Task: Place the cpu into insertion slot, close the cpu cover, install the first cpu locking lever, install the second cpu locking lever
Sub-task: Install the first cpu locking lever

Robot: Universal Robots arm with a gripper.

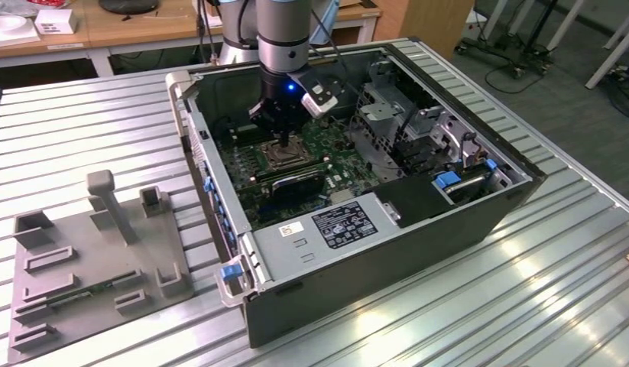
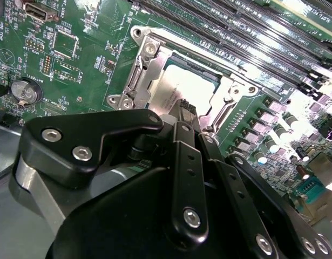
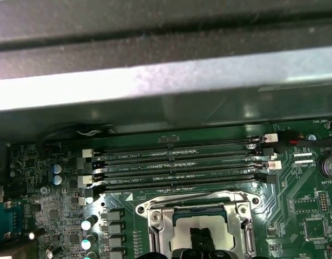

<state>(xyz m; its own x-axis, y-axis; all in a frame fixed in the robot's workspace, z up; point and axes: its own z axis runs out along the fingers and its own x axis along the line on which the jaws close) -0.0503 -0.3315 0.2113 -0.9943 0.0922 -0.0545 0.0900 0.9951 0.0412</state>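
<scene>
One cpu (image 2: 184, 89), silver-grey top, sits seated in the insertion slot (image 2: 134, 75) on the green motherboard (image 2: 74, 59). The cpu cover (image 2: 155, 65) lies flat over it, its silvery frame ringing the chip, which shows through the window. In the first wrist view the same stack appears: cpu (image 3: 201, 234) framed by the cpu cover (image 3: 160, 218), just beside the long black memory slots (image 3: 176, 164).

Gripper (image 2: 187, 108) comes down over the socket, its dark fingertips (image 3: 201, 237) close together, touching or just above the chip's top. Fingers look nearly or fully closed with nothing held between them. Whether the tips press on the metal cannot be told.

Locking levers: not clear enough to say whether they are latched.

In the exterior view the gripper (image 1: 281, 141) hangs from the arm (image 1: 286, 38) inside an open computer case (image 1: 396, 245), which lies on a ribbed metal table (image 1: 559, 290). A grey fixture tray (image 1: 90, 267) sits well apart, toward the exterior view's left.
</scene>
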